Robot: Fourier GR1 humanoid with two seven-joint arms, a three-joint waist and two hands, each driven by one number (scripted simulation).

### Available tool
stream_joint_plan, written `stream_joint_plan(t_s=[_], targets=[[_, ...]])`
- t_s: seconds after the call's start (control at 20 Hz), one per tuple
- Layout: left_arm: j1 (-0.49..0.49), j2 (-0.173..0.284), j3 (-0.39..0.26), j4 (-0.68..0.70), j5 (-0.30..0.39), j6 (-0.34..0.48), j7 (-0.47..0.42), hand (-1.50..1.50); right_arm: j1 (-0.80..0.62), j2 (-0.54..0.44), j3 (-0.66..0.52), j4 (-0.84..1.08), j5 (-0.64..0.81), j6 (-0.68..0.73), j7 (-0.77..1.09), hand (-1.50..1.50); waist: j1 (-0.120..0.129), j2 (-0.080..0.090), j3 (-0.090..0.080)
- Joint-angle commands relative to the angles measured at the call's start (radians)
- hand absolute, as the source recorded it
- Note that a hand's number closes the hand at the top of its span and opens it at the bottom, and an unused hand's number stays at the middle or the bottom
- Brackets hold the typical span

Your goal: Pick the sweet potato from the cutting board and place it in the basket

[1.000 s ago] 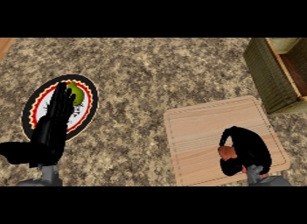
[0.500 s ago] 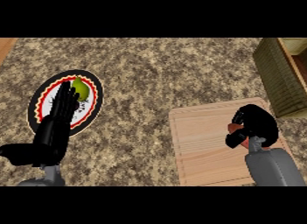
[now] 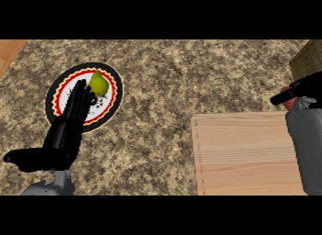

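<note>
Your right hand (image 3: 309, 89) is above the far right corner of the pale wooden cutting board (image 3: 248, 153), fingers curled round what looks like the reddish-orange sweet potato (image 3: 285, 92); only a sliver of it shows beside the thumb, so take that identification with some caution. The olive-green woven basket (image 3: 315, 57) sits just beyond the hand, at the view's right edge. Your left hand (image 3: 68, 121) rests open with straight fingers over the round plate with a black-and-red patterned rim (image 3: 116, 89), fingertips beside a yellow-green pear-shaped fruit (image 3: 98, 82).
</note>
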Motion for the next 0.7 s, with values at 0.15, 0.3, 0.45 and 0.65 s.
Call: stream_joint_plan(t_s=[0.15,0.3,0.45,0.65], targets=[[-0.025,-0.004,-0.028,0.009,-0.006,-0.017,0.008,0.00,-0.264,-0.067,-0.109,0.097,0.167,-0.210,0.180,1.50,0.055,0.002,-0.001],[-0.029,-0.018,-0.055,0.019,-0.025,-0.013,0.001,0.00,-0.354,-0.098,-0.104,0.135,0.269,-0.251,0.179,1.50,0.066,0.004,-0.003],[-0.042,-0.019,-0.059,0.019,-0.014,-0.024,0.010,0.00,-0.434,-0.098,-0.108,0.176,0.357,-0.291,0.202,1.50,0.074,0.004,-0.004],[-0.059,-0.020,-0.048,0.029,-0.017,-0.013,0.022,0.00,-0.533,-0.111,-0.148,0.246,0.432,-0.323,0.215,1.50,0.062,0.002,-0.003]])
